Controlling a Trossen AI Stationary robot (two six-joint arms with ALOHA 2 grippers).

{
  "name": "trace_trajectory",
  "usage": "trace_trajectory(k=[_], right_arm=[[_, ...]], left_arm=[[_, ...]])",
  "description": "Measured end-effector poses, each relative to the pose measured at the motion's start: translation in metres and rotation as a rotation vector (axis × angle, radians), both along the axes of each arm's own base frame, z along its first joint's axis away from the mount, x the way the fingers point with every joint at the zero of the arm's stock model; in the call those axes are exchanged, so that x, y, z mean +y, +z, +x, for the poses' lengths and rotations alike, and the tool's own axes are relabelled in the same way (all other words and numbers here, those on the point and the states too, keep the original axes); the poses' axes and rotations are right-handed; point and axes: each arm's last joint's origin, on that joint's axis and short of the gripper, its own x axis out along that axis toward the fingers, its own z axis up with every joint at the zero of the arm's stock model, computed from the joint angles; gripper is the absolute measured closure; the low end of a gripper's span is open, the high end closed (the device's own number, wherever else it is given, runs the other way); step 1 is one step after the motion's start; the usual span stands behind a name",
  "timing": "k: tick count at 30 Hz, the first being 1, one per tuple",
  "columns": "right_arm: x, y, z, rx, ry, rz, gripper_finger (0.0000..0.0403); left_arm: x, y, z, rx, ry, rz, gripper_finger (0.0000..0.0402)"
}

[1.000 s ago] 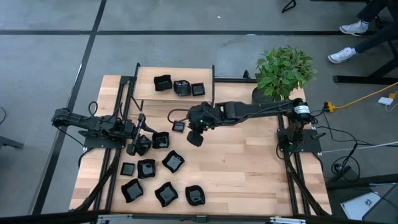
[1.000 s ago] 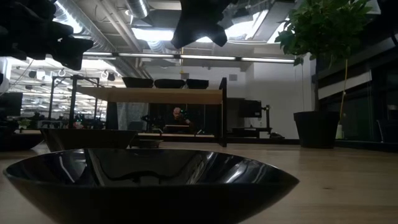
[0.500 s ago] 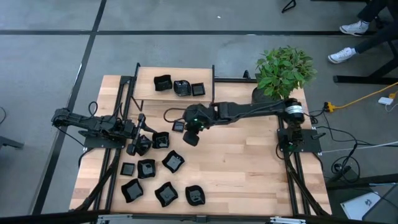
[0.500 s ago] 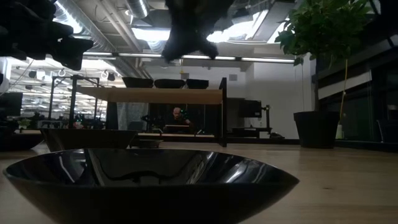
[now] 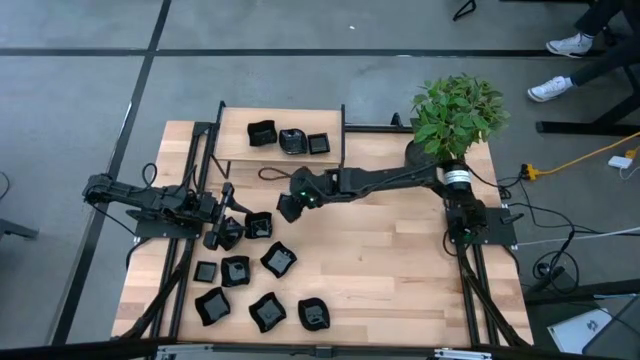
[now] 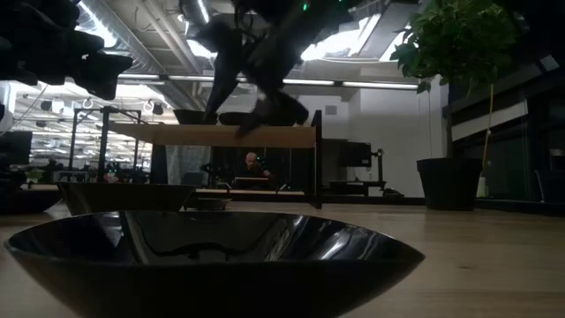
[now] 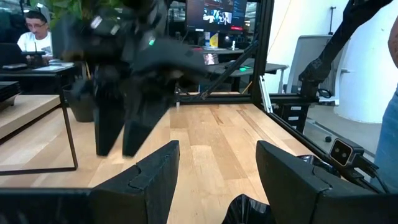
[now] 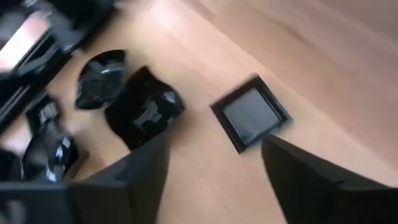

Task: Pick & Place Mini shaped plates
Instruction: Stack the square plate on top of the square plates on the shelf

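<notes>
Presently on the wooden table (image 5: pixel 400 260): a loose group of mini shaped plates (image 5: pixel 262 280) at the left front, glossy black, lying flat — a small square one (image 5: pixel 206 271), a square one just beside it (image 5: pixel 236 270), a wavy-edged one (image 5: pixel 278 261), and three more along the front edge (image 5: pixel 212 306) (image 5: pixel 267 312) (image 5: pixel 314 315). A further plate (image 5: pixel 259 226) lies just beside the left gripper. On the raised wooden shelf (image 5: pixel 330 124) at the table's back: three plates in a row (image 5: pixel 262 133) (image 5: pixel 293 140) (image 5: pixel 319 144). Right gripper (image 5: pixel 290 207): reached across to the table's left half, hovering in front of the shelf, fingers spread wide and nothing between them; its wrist view looks down on a small square plate (image 8: pixel 251 113) flat on the wood, with a wavy-edged plate (image 8: pixel 146 112) and a rounder one (image 8: pixel 101 76) near it. Left gripper (image 5: pixel 222 232): held well above the table's left side, next to the plate group, fingers apart; the top of a black plate (image 7: pixel 249 208) shows between them, but whether it is gripped cannot be told. Potted plant (image 5: pixel 455 115): back right corner. Nearest the low camera, one wide black dish (image 6: pixel 212 256) fills the foreground.
</notes>
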Motion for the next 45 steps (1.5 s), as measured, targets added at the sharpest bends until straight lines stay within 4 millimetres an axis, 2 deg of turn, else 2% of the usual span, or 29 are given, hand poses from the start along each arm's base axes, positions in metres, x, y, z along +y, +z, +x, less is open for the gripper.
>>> trace_trajectory(k=[5, 9, 22, 34, 39, 45], right_arm=[[-0.003, -0.031, 0.009, 0.017, -0.185, 0.158, 0.0079], [-0.003, -0.047, 0.014, 0.026, -0.261, 0.222, 0.0050], [-0.003, -0.064, 0.015, 0.006, -0.478, 0.204, 0.0047], [0.002, -0.084, 0.020, 0.018, -0.519, 0.225, 0.0117], [0.004, -0.091, 0.022, 0.014, -0.538, 0.243, 0.0170], [0.006, -0.097, 0.026, -0.011, -0.548, 0.261, 0.0257]], left_arm=[[0.000, 0.000, 0.000, 0.000, 0.001, 0.000, 0.0194], [0.000, 0.000, 0.000, 0.001, 0.000, 0.000, 0.0194], [0.000, 0.000, 0.000, 0.001, 0.000, 0.000, 0.0194], [0.000, 0.000, 0.000, 0.001, 0.000, 0.000, 0.0194], [0.000, 0.000, 0.000, 0.001, 0.000, 0.000, 0.0194], [0.000, 0.000, 0.000, 0.000, -0.001, 0.000, 0.0194]])
